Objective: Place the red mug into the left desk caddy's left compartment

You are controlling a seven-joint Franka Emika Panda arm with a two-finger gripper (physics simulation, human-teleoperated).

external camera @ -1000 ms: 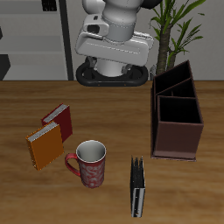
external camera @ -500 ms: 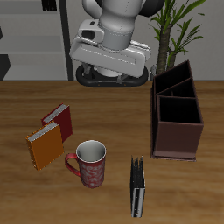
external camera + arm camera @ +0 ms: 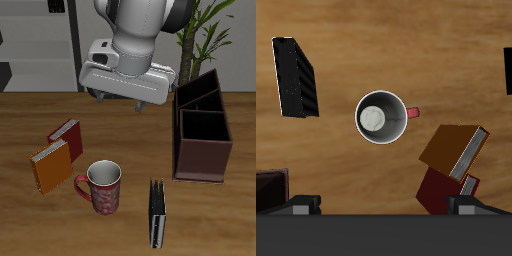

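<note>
The red mug (image 3: 103, 187) stands upright on the table near the front edge, its handle toward the orange book. In the wrist view it (image 3: 381, 116) shows from above, with a white rim. The left desk caddy (image 3: 203, 130), a dark maroon box with dividers, stands beside the plant, well apart from the mug; only a corner of it (image 3: 270, 190) shows in the wrist view. My gripper (image 3: 120, 100) hangs high above the table, farther back than the mug. It is open and empty, with its fingertips (image 3: 301, 203) wide apart.
A black book (image 3: 157, 213) stands upright close to the mug at the front edge. An orange book (image 3: 50, 167) and a red book (image 3: 66, 133) stand upright beside the mug. A potted plant (image 3: 200, 30) stands behind the caddy.
The arm has swung forward and down from the back of the table, bringing the gripper out over the table. The mug, books and caddy have not moved.
</note>
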